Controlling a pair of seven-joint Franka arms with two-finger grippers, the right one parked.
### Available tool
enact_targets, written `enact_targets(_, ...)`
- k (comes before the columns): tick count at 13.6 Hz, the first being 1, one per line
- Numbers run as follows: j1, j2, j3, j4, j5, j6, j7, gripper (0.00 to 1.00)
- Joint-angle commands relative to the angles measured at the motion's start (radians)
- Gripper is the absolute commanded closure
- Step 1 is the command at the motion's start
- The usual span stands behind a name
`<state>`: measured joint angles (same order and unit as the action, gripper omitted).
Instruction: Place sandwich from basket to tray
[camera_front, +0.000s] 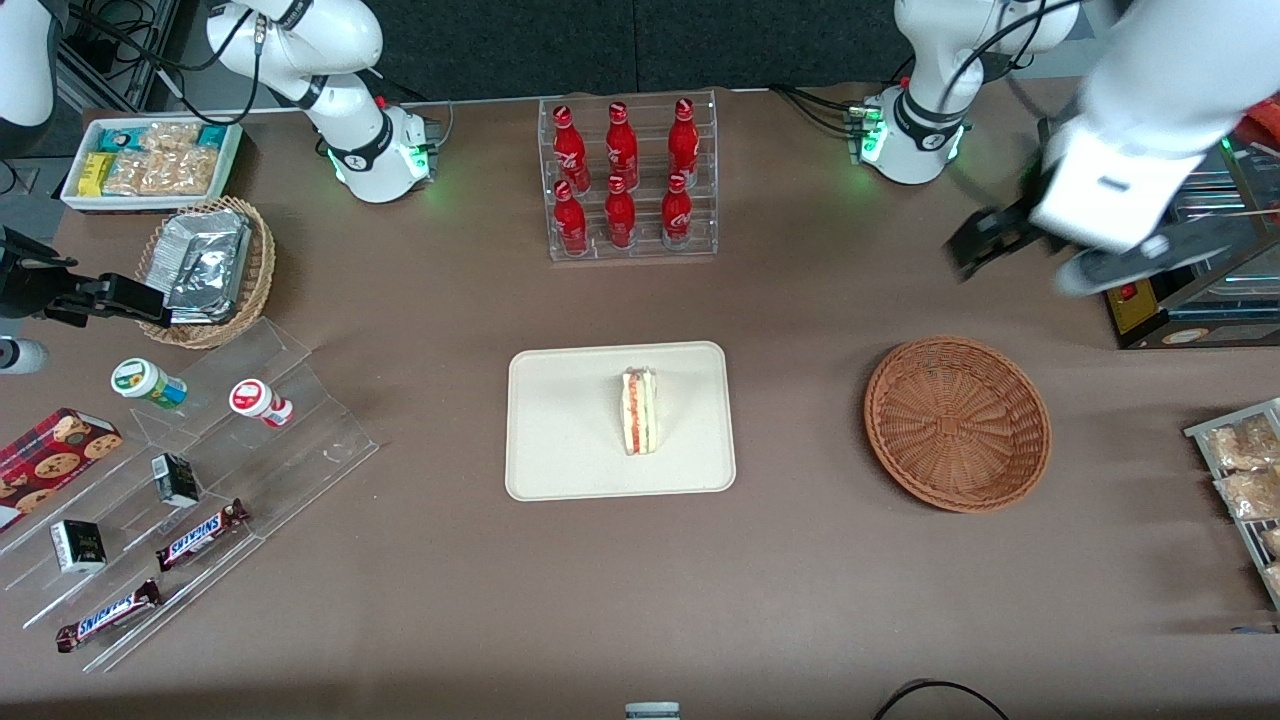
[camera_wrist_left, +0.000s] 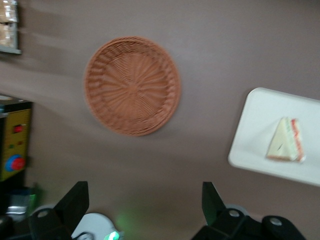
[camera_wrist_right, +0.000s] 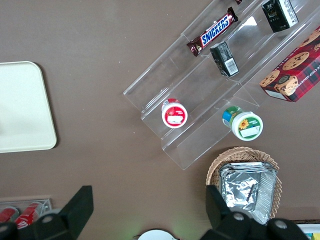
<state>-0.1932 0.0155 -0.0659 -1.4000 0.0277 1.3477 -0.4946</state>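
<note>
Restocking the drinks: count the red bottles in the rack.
6 red bottles in the clear rack: three in the nearer row, three in the row above. None seem hidden. The gripper, open, hangs beyond the basket.

Brown matte table (camera_front: 420, 600) fills view. Even overhead light, soft shadows. Dark wall panel (camera_front: 600, 40) runs along table edge farthest from front camera. Black cable (camera_front: 940, 695) loops at nearest edge.
</note>
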Motion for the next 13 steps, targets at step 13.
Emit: enact_targets(13, 0.201, -0.117, 0.015, -0.077, -0.054, -0.021, 0.33, 0.0)
